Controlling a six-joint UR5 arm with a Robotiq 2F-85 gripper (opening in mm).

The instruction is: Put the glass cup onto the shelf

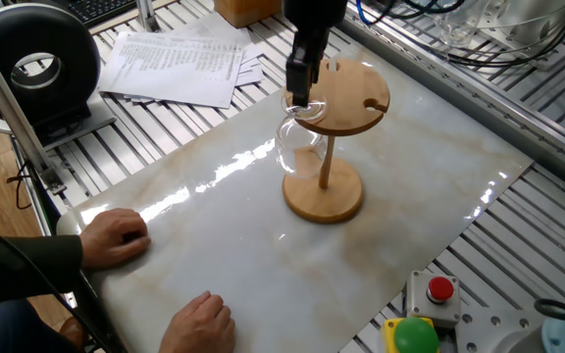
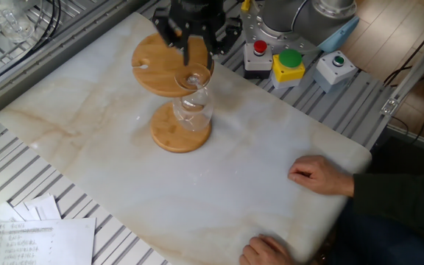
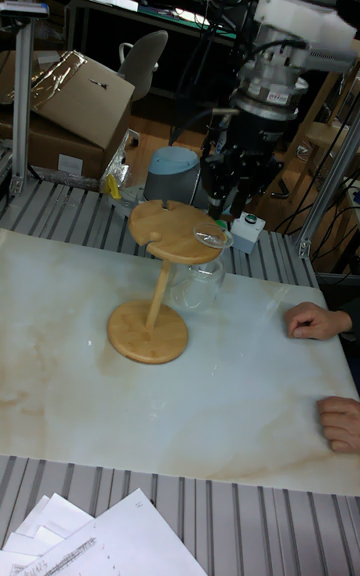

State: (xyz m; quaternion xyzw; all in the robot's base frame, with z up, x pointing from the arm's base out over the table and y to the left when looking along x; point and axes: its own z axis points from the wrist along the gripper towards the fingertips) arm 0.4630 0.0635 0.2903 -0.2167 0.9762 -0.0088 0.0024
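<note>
The clear glass cup (image 3: 197, 276) hangs upside down from a slot in the bamboo shelf (image 3: 158, 281), just below the pincer (image 3: 226, 204).

A pale marble-patterned counter (image 1: 214, 255) lies on slatted metal. Printed papers (image 1: 179, 64) sit at its far edge, beside a black round device (image 1: 37, 69). A box with a red button (image 1: 439, 294) stands just beside a yellow one with a green button (image 1: 412, 335). A cardboard box (image 3: 70, 101) stands behind.
</note>
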